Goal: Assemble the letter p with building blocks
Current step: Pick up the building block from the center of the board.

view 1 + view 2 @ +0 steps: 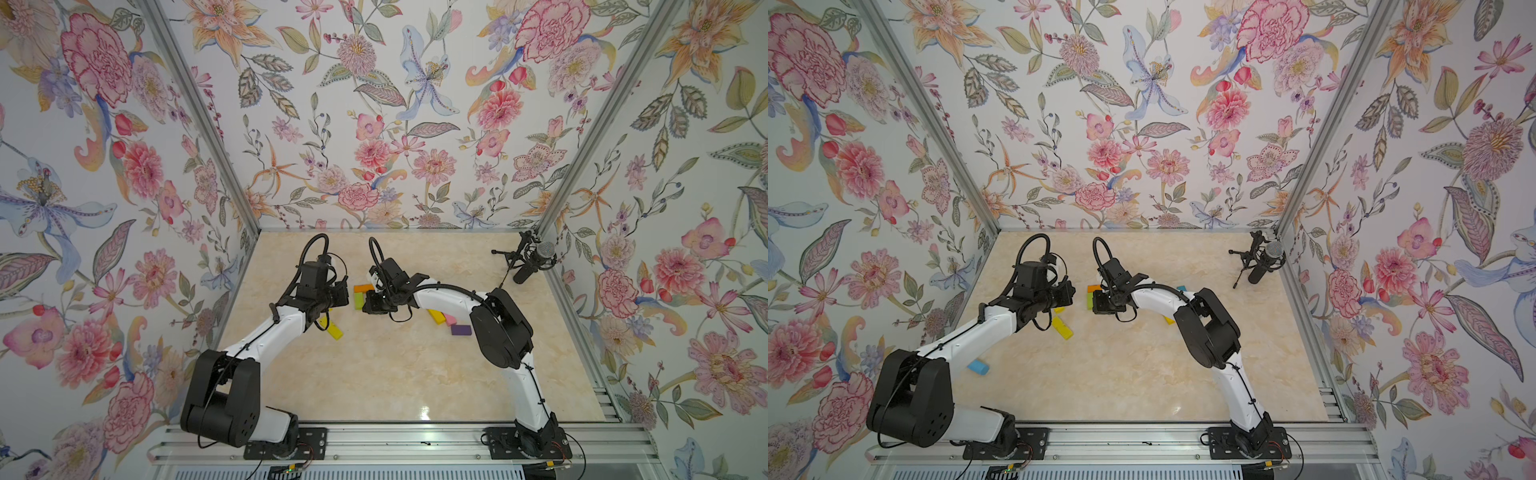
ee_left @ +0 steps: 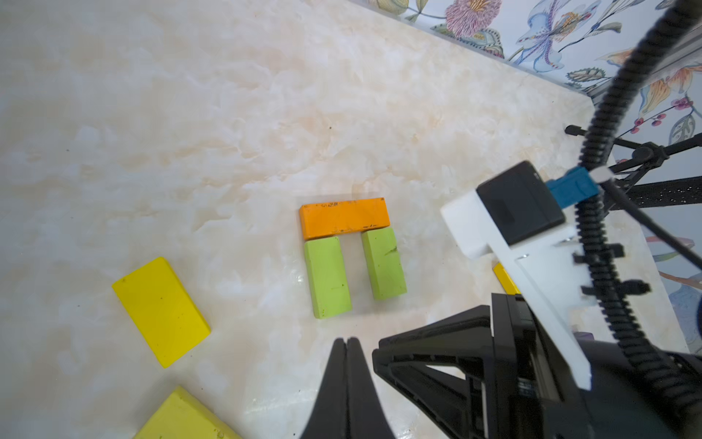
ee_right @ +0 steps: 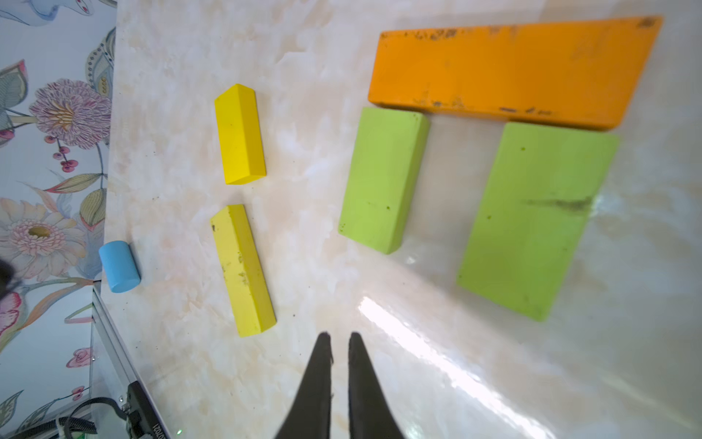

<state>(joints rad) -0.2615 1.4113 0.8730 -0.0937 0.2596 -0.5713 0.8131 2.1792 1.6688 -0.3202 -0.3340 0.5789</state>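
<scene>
An orange block (image 2: 345,217) lies across the ends of two lime green blocks (image 2: 327,276) (image 2: 383,263), making an arch shape on the marble table. The right wrist view shows the same orange block (image 3: 509,68) and both green blocks (image 3: 383,178) (image 3: 535,216). My left gripper (image 2: 346,340) hovers just short of the green pair, shut and empty. My right gripper (image 3: 339,336) hangs beside them, its fingers slightly open with nothing between. Two yellow blocks (image 3: 239,135) (image 3: 241,270) lie loose to the left of the arch. In both top views the arms partly hide the arch (image 1: 360,293).
A yellow block (image 1: 436,316), a pink block (image 1: 450,320) and a purple block (image 1: 461,330) lie under my right forearm. A blue block (image 1: 978,367) sits near the left wall. A microphone on a stand (image 1: 536,257) occupies the back right corner. Floral walls enclose three sides.
</scene>
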